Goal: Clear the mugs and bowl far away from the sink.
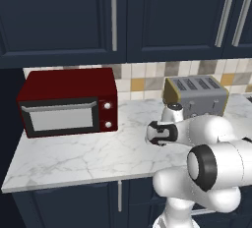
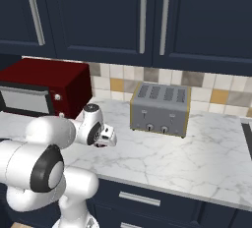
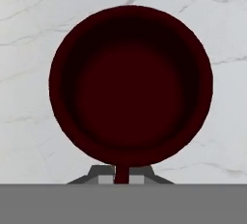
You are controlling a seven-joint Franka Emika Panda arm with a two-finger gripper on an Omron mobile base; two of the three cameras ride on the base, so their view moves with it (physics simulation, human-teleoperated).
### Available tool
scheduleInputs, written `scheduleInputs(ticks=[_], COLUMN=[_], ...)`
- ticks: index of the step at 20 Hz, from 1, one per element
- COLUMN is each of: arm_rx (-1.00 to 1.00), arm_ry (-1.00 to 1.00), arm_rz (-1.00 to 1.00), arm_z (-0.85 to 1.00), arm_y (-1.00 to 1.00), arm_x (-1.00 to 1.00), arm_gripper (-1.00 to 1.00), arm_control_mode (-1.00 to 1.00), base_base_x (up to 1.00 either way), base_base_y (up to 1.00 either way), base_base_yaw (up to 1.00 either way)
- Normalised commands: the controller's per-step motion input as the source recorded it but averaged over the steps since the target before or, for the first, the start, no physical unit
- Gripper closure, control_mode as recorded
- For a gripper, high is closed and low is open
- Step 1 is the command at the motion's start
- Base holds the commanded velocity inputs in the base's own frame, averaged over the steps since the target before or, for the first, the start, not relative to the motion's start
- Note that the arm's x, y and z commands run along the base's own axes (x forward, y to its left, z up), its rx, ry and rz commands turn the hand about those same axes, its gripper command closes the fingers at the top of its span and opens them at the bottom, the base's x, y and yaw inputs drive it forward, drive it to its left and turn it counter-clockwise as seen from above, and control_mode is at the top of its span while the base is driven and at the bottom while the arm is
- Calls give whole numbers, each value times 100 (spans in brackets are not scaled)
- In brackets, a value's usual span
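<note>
red mug held in the jaws over the white surface

the jaws (image 3: 121, 177) are closed tight on the dark red mug (image 3: 130, 85). in the hand view we look straight down into the mug. it is round and dark inside. its thin handle sits at the bottom of that view, pinched between the two fingertips (image 3: 103, 178).

under the mug is the white marble surface (image 1: 88, 158) with grey lines. you cannot tell from the pictures if the mug touches the surface or hangs just above it.

in the left base view the white arm (image 1: 197, 133) bends low over the middle of the surface, near its front edge. the hand points down there, and the arm hides the mug in both base views.

a red microwave (image 1: 69, 101) stands at the far left of the surface, against the wall. a grey toaster (image 2: 160, 109) with four slots stands to the right of it, also at the back. the arm is between them, nearer to us. dark blue cupboards (image 2: 123, 15) hang above.
</note>
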Motion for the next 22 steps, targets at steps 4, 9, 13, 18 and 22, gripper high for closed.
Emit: scheduleInputs(ticks=[4, 9, 13, 18, 22], arm_rx=[0, 0, 0, 0, 0], arm_ry=[0, -1, -8, -17, -15], arm_rz=[0, 0, 0, 0, 2], arm_z=[-57, -20, 0, 2, 8], arm_y=[5, 2, 0, 0, 0], arm_x=[0, -1, -13, -24, -15], arm_gripper=[-100, -100, -100, -100, -100], arm_control_mode=[-100, -100, -100, -100, -100], base_base_x=[0, 0, 0, 0, 0], base_base_y=[0, 0, 0, 0, 0], base_base_yaw=[0, 0, 0, 0, 0])
